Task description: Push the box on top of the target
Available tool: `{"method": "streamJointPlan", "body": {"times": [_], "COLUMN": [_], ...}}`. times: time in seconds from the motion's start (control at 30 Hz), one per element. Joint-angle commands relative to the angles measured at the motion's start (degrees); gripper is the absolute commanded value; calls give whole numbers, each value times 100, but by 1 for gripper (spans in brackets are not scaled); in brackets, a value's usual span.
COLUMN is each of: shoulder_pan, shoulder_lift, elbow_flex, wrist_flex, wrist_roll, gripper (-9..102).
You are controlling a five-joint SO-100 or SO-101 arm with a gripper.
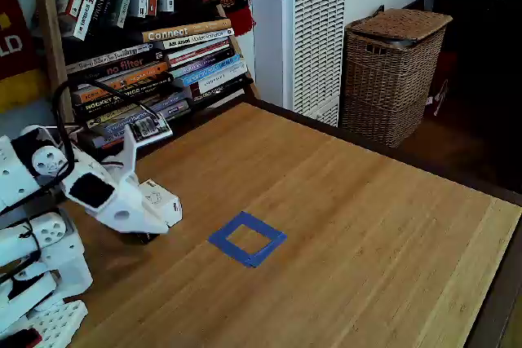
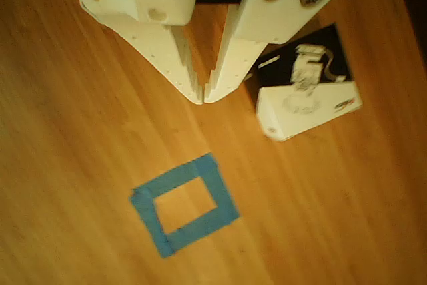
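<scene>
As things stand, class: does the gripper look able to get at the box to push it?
Probably yes. The gripper, fingertips nearly together, sits right beside the box, with only bare wood between them, and the table toward the target looks free.

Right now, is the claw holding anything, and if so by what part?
Nothing is held. The claw is shut with its tips together on nothing; the box lies beside it on the table, outside the fingers.
</scene>
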Motion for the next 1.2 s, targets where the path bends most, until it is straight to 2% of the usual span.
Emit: {"method": "streamJointPlan", "body": {"times": [0.0, 0.2, 0.37, 0.7, 0.87, 1.17], "shoulder_pan": [79, 158, 132, -211, -308, -1371], "shoulder_lift": [-220, -448, -1846, -3560, -3647, -3639], "elbow_flex": [-53, -79, -712, -1854, -2250, -2566], "wrist_flex": [-141, -290, -545, -387, 158, 422], "wrist_roll": [-53, -185, -413, -343, -316, 1063], "gripper": [0, 0, 0, 0, 0, 0]}}
